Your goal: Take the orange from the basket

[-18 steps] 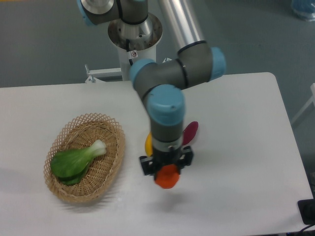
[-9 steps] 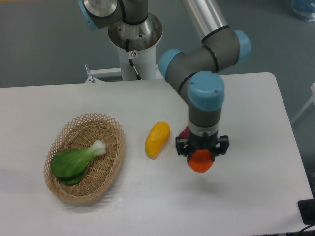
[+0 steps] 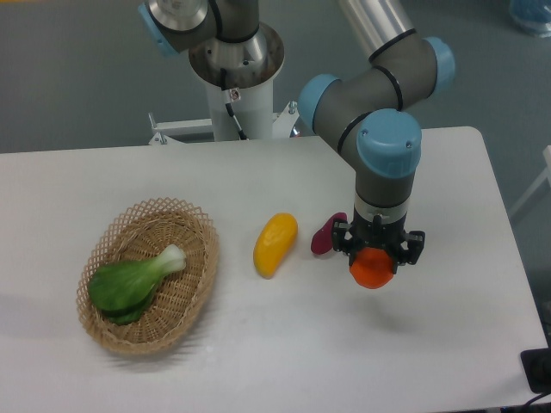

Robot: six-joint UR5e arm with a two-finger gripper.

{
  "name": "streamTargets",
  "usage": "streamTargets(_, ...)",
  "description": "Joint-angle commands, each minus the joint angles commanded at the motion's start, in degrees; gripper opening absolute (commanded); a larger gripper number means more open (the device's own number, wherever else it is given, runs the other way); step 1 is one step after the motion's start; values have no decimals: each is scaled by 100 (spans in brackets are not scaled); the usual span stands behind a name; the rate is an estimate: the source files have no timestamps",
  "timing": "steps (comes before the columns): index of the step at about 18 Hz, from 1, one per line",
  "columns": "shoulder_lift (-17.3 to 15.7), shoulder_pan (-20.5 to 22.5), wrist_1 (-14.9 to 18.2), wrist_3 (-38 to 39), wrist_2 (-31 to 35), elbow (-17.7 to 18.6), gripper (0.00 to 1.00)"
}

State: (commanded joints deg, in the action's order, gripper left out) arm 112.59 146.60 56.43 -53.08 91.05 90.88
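My gripper [image 3: 375, 258] is shut on the orange [image 3: 373, 269], a small round bright orange fruit, and holds it above the white table at the right of the middle. The basket [image 3: 194, 225], an oval tan wicker one, sits on the table at the left, well away from the gripper. It holds a green bok choy [image 3: 133, 281]. The gripper's fingertips are mostly hidden behind the orange.
A yellow-orange mango-shaped fruit [image 3: 275, 243] lies on the table between the basket and the gripper. A dark purple vegetable [image 3: 325, 234] lies just left of the gripper. The robot's base [image 3: 234, 60] stands at the table's far edge.
The gripper has carried the orange to the right, from beside the yellow fruit, to the right of the purple vegetable. The basket and bok choy have not moved.
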Motion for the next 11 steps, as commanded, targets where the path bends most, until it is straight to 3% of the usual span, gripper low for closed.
streamTargets(11, 9, 123, 9, -483, 88, 0, 68)
